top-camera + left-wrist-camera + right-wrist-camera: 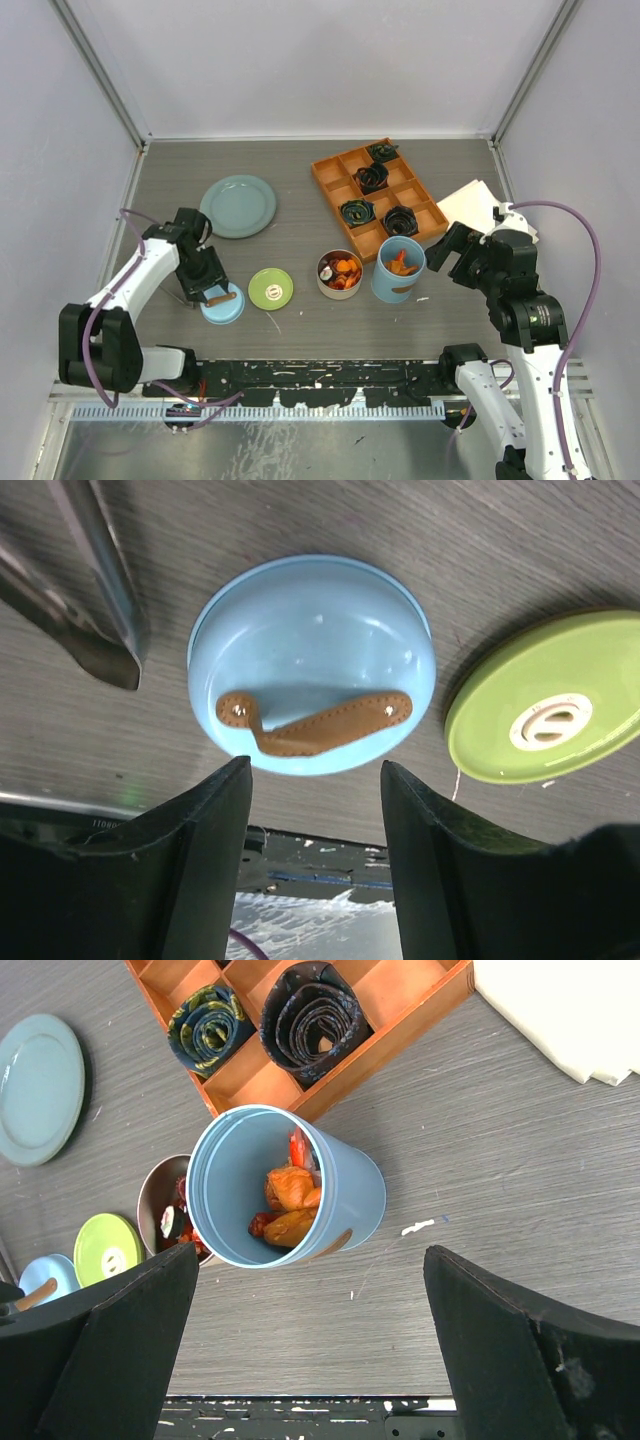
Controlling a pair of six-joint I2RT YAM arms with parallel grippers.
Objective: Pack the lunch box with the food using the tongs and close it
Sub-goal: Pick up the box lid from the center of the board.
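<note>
The blue lid [310, 660], with a brown leather strap [320, 725], lies on the table near the front edge. My left gripper [315, 770] is just over its strap, half open and closing. The grey tongs [100, 600] lie beside the lid; in the top view my left arm hides them. The green lid [271, 288] lies flat to the right. The round steel tin [340, 274] and the light-blue cylinder [345, 1175] both hold orange and red food [290, 1205]. My right gripper [450, 250] stands wide open, right of the cylinder and apart from it.
An orange compartment tray [378, 195] with black coils sits behind the cylinder. A teal plate [238, 206] lies at the back left. A folded white cloth [475, 205] is at the right wall. The black front rail [320, 375] runs along the near edge.
</note>
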